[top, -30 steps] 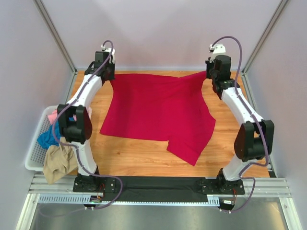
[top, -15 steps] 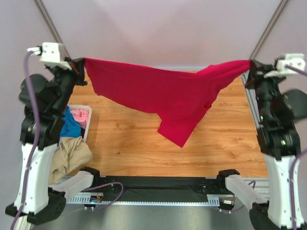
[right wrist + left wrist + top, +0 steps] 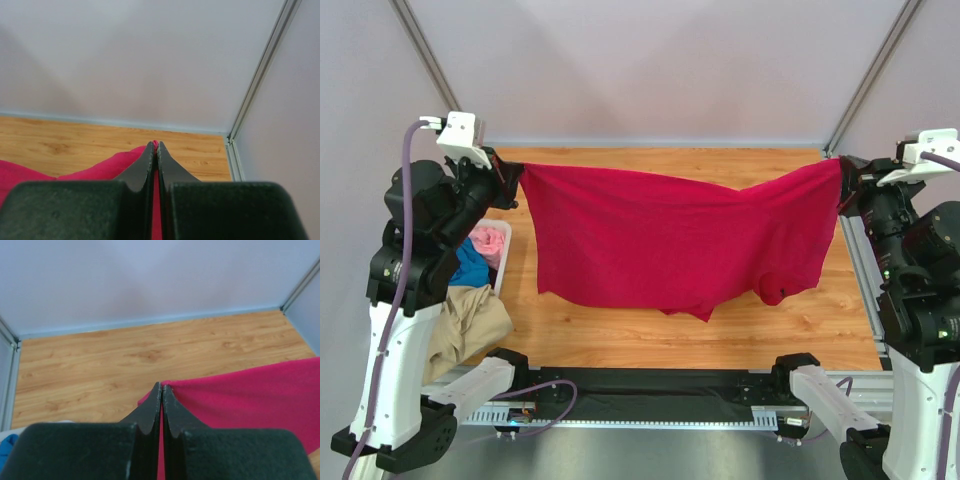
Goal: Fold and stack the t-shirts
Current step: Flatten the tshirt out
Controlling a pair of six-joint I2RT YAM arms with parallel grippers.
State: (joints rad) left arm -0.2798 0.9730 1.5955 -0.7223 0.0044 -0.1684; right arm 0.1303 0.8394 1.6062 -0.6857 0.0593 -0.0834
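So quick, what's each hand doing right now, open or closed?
Left hand: closed, pinching one corner of the red t-shirt.
Right hand: closed, pinching the opposite corner of it.

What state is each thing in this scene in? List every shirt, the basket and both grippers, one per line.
red t-shirt: unfolded, held up at both ends, sagging between the grippers.
left gripper: shut on the red t-shirt.
right gripper: shut on the red t-shirt.
basket: holds crumpled shirts.
pink t-shirt: crumpled, in the basket.
teal t-shirt: crumpled, in the basket.
tan t-shirt: crumpled, draped over the basket's near end.
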